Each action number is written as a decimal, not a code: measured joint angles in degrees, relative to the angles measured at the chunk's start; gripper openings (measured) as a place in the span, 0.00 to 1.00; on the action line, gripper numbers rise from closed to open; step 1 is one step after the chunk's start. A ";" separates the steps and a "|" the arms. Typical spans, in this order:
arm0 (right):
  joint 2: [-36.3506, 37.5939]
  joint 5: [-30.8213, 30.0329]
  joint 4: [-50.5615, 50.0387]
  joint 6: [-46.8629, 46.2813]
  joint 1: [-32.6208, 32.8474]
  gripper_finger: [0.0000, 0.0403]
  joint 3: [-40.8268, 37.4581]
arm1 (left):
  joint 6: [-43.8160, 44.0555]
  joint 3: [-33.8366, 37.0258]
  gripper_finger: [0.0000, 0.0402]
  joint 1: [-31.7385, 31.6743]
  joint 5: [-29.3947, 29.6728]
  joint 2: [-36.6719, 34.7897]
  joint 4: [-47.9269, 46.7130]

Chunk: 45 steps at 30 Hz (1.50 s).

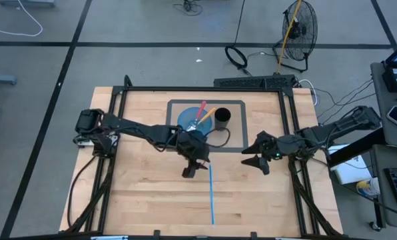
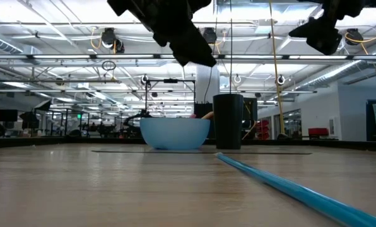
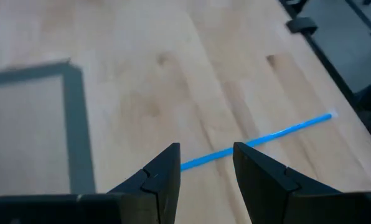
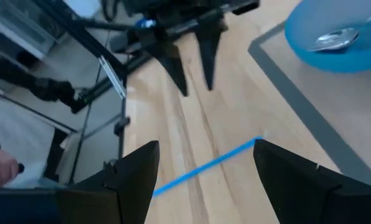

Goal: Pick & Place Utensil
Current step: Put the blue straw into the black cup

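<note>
Wooden table (image 1: 145, 193) framed in black rails, standing on a grey tiled floor; a floor fan (image 1: 297, 30) and loose cables lie beyond its far edge. Grey-bordered mat (image 1: 235, 140) at the far centre of the table. On the mat: one blue bowl (image 1: 192, 119), holding utensils with pink and orange handles (image 1: 204, 111) that lean out over its rim, and a spoon whose metal bowl (image 4: 332, 40) shows in the right wrist view; one black cup (image 1: 222, 118), upright, just beside the bowl on its right. Blue tape line (image 1: 212, 197) running from near the mat's front edge toward the table's near edge. Left gripper (image 1: 190, 171): raised above the table near the top end of the tape line, just in front of the mat, fingers (image 3: 164, 174) moderately parted with nothing between them, tape visible through the gap. Right gripper (image 1: 257, 160): raised over the right part of the table, beside the mat's right edge, fingers (image 4: 139, 168) spread wide, empty.
</note>
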State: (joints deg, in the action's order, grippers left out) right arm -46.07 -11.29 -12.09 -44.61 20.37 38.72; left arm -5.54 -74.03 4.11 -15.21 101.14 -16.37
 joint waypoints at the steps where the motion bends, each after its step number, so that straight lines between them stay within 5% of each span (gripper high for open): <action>1: -0.21 -1.01 0.69 -0.45 0.57 0.64 0.00 | 1.25 -0.50 0.38 -0.44 -0.03 0.01 -1.33; 9: -10.93 -2.17 11.06 2.24 3.92 0.64 0.07 | 7.43 -0.82 0.38 -2.25 -8.47 -3.63 -14.04; 25: -39.41 -6.36 24.38 -8.11 0.25 0.64 4.73 | 9.63 -0.38 0.38 1.12 6.35 -19.84 -27.86; 31: -47.57 -8.25 17.26 -15.10 0.25 0.64 13.34 | 10.43 -0.35 0.38 1.12 10.37 -26.55 -29.28; 37: -53.87 -8.38 -3.60 -23.80 0.25 0.64 23.27 | 10.65 -0.36 0.38 1.28 13.77 -32.78 -31.58; 45: -59.02 -7.65 -6.46 -31.58 -0.19 0.64 28.44 | 10.81 -0.36 0.38 1.39 15.84 -38.21 -32.53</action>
State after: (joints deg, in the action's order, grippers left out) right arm -105.09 -18.95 -18.55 -76.20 20.18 67.16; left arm 5.27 -74.39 5.50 0.63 62.94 -48.89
